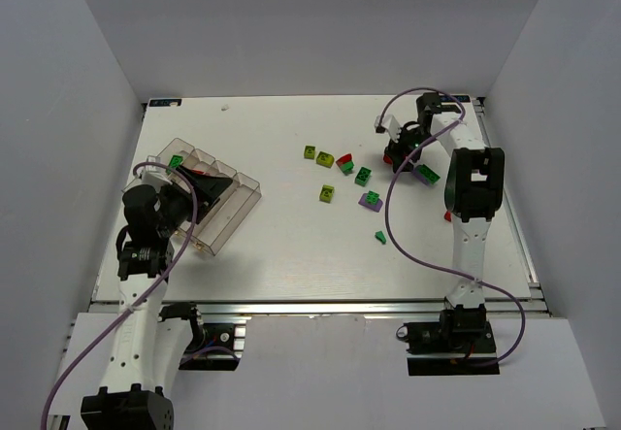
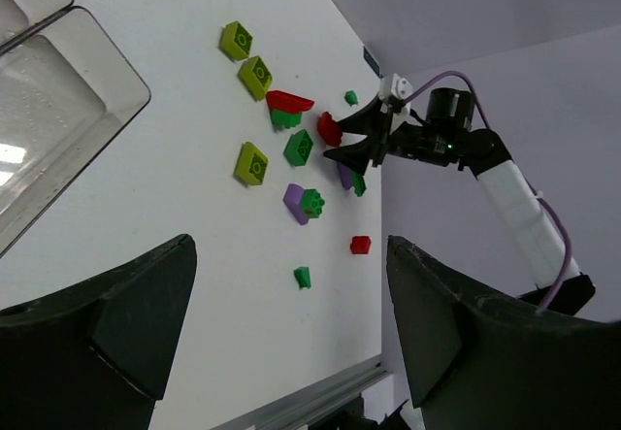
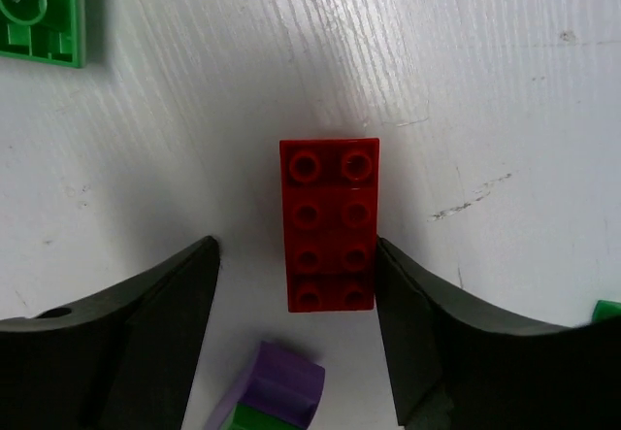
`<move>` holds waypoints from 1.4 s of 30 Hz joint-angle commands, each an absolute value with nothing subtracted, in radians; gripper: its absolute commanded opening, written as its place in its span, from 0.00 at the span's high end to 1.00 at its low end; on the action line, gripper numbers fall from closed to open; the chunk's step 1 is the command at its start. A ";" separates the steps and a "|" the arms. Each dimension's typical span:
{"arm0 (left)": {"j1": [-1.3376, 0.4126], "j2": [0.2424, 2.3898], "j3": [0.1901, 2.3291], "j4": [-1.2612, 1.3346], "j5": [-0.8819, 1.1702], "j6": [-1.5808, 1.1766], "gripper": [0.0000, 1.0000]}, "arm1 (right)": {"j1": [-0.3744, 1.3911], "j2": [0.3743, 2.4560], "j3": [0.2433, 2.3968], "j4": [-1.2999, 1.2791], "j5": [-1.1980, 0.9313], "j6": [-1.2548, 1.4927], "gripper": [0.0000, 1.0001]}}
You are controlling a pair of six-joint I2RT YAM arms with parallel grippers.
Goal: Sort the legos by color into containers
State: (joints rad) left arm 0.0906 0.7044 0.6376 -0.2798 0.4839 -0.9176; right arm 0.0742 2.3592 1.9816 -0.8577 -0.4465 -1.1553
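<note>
A red two-by-four brick (image 3: 330, 224) lies flat on the white table between the fingers of my right gripper (image 3: 294, 255). That gripper is open and low around it; the right finger is close against the brick's side and the left finger stands apart. From above, the right gripper (image 1: 398, 148) is right of centre, toward the back of the table. My left gripper (image 1: 199, 192) is open and empty above the clear divided tray (image 1: 233, 218). A green brick (image 1: 176, 161) and a red one (image 1: 199, 170) show in the tray. Loose bricks lie mid-table: yellow-green (image 1: 328, 193), green (image 1: 363, 175), purple with green (image 1: 370, 199).
A purple-and-green brick (image 3: 277, 391) lies just to the right of the red brick, and a green plate (image 3: 39, 13) lies ahead of it to the left. A small green piece (image 1: 380, 237) and a small red piece (image 1: 447, 216) lie nearer the front. White walls enclose the table.
</note>
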 commanded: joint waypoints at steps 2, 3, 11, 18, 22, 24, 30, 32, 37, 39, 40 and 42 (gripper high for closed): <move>0.092 0.695 0.620 -0.166 0.538 -1.006 0.11 | 0.075 2.342 1.968 -0.838 -0.472 -1.163 0.38; 0.094 0.698 0.618 -0.157 0.551 -1.012 0.11 | 0.075 2.335 1.959 -0.836 -0.477 -1.166 0.44; 0.089 0.718 0.528 0.017 0.624 -1.176 0.11 | 0.075 2.258 1.882 -0.867 -0.578 -1.186 0.90; -0.070 0.805 0.529 0.115 0.557 -1.224 0.11 | 0.101 1.897 1.628 -0.776 -0.797 -1.068 0.99; -0.280 0.931 0.577 0.192 0.463 -1.236 0.11 | 0.173 1.709 1.481 -0.756 -0.871 -1.008 1.00; -0.328 0.986 0.606 0.199 0.433 -1.229 0.11 | 0.234 1.613 1.421 -0.721 -0.891 -0.970 1.00; -0.431 1.133 0.687 0.268 0.417 -1.220 0.11 | 0.432 1.421 1.226 -0.566 -0.856 -0.775 1.00; -0.459 1.163 0.701 0.282 0.416 -1.218 0.11 | 0.491 1.395 1.200 -0.548 -0.842 -0.727 1.00; -0.511 1.200 0.709 0.293 0.402 -1.218 0.12 | 0.567 1.400 1.207 -0.508 -0.795 -0.678 1.00; -0.521 1.213 0.709 0.287 0.397 -1.216 0.14 | 0.586 1.416 1.229 -0.497 -0.782 -0.658 1.00; -0.534 1.219 0.707 0.284 0.396 -1.216 0.15 | 0.592 1.423 1.233 -0.488 -0.776 -0.654 1.00; -0.545 1.233 0.706 0.287 0.396 -1.216 0.19 | 0.609 1.445 1.250 -0.482 -0.759 -0.646 1.00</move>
State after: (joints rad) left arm -0.5266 1.2263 0.6781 0.2695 0.4129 -1.2228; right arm 0.5919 1.4246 1.2026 -0.5411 -0.7841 -0.6895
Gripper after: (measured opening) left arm 0.825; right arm 0.426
